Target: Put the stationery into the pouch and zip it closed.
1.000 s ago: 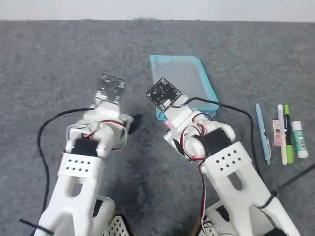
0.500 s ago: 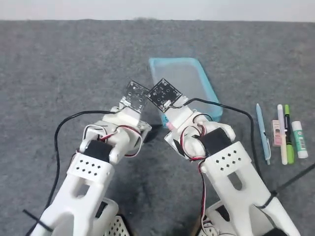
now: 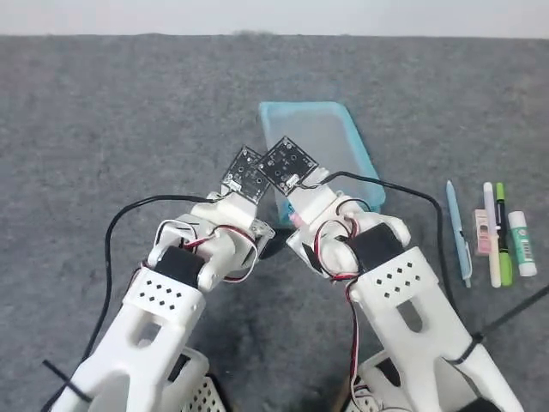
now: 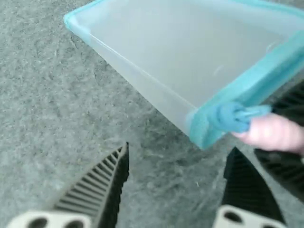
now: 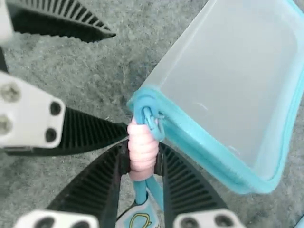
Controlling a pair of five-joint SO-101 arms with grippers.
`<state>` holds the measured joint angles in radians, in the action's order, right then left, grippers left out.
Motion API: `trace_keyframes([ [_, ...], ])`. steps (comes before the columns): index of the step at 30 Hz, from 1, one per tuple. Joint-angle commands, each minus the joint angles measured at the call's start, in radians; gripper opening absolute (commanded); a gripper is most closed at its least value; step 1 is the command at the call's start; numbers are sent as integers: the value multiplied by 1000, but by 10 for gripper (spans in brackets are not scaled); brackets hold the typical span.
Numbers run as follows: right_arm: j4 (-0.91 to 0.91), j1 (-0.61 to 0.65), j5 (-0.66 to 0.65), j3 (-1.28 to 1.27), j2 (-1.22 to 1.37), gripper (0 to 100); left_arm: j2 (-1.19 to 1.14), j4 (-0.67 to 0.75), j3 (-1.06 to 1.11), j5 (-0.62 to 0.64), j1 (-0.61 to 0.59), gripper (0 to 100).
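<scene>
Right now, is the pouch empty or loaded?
Empty: the see-through pouch shows nothing inside, and the stationery lies on the table beside it. The right gripper is shut on the pink zipper pull.

A robotics test bench — grey felt mat [image 3: 94, 103] under white arms [image 3: 401, 287] trailing bare wires [image 3: 109, 245].

Near end of pouch [image 3: 322, 142] hidden under left arm [image 3: 210, 253], right arm [image 3: 352, 236].

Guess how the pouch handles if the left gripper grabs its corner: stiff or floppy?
Probably floppy: the pouch has thin see-through walls and lies flat. Likely light, since it looks empty and the pens lie beside it. It may fold or skew when tugged, as the right gripper holds it only by its pull.
</scene>
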<state>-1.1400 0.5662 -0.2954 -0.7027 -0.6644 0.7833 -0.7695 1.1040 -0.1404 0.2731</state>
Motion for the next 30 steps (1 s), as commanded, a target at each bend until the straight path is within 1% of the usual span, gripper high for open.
trace_keyframes([
  [1,-50,-2,9,57,-42,6,3,71,-36,-2,-3,308],
  [5,-127,-2,5,100,-51,6,3,166,5,25,-38,291],
  [10,-166,-1,-38,104,-53,6,3,201,16,25,-83,291],
  [14,-211,-7,-68,101,-53,6,3,256,50,26,-115,290],
  [18,-251,-10,-101,101,-54,6,3,265,54,28,-153,290],
  [23,-271,-13,-123,101,-54,6,3,267,50,63,-195,290],
  [26,-271,-64,-126,100,-54,6,3,267,51,64,-207,290],
  [30,-263,-170,-193,64,-54,6,3,267,53,66,-207,290],
])
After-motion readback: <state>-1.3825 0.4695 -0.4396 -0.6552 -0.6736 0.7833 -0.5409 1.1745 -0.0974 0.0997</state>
